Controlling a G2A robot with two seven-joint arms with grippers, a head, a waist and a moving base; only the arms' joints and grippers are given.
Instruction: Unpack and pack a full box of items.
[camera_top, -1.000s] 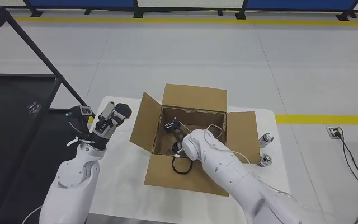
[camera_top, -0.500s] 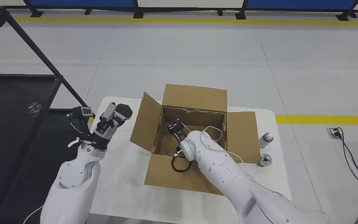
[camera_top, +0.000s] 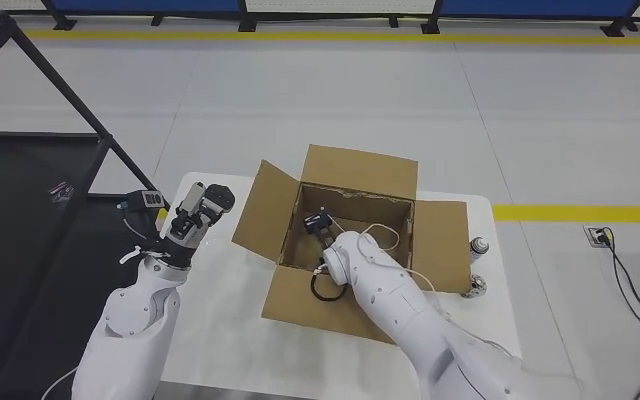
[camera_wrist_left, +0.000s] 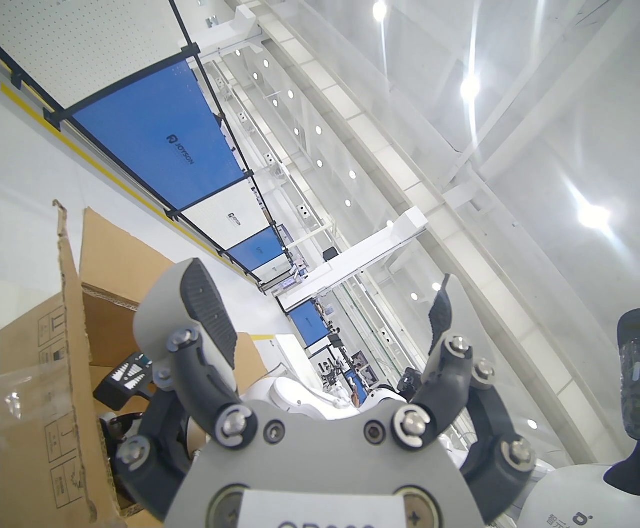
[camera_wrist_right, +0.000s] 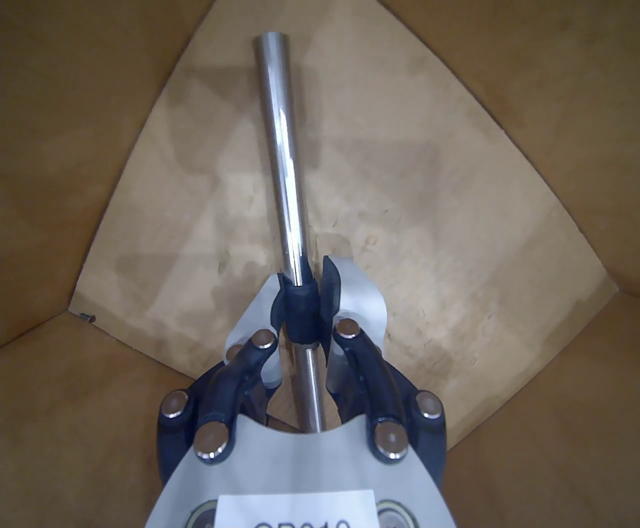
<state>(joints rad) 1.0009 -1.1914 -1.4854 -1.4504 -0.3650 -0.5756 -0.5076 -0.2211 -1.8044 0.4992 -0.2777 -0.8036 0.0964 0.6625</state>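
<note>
An open cardboard box (camera_top: 432, 250) stands in the middle of the white table (camera_top: 220, 320). My right arm reaches down into it, and my right gripper (camera_top: 320, 225) is near the box's far left inner wall. In the right wrist view the right gripper (camera_wrist_right: 305, 282) is shut on a shiny metal rod (camera_wrist_right: 282, 150) at a black band, above the bare cardboard floor (camera_wrist_right: 425, 210). My left gripper (camera_top: 205, 200) is left of the box and points upward; it (camera_wrist_left: 320, 295) is open with nothing between its fingers. The box's left flap (camera_wrist_left: 50, 350) is close beside it.
A black loop of cable (camera_top: 322, 290) hangs from the right wrist over the box's near flap, and a white cable (camera_top: 385, 238) runs along the right arm. A small bottle (camera_top: 478, 246) and a shiny round item (camera_top: 476, 287) stand at the table's right edge, just past the right flap. A black frame (camera_top: 60, 90) stands at the left.
The box has slid and turned a little to the right, its right flap now nearer the bottle. The right gripper has moved slightly toward the far wall. The left arm has stayed put.
</note>
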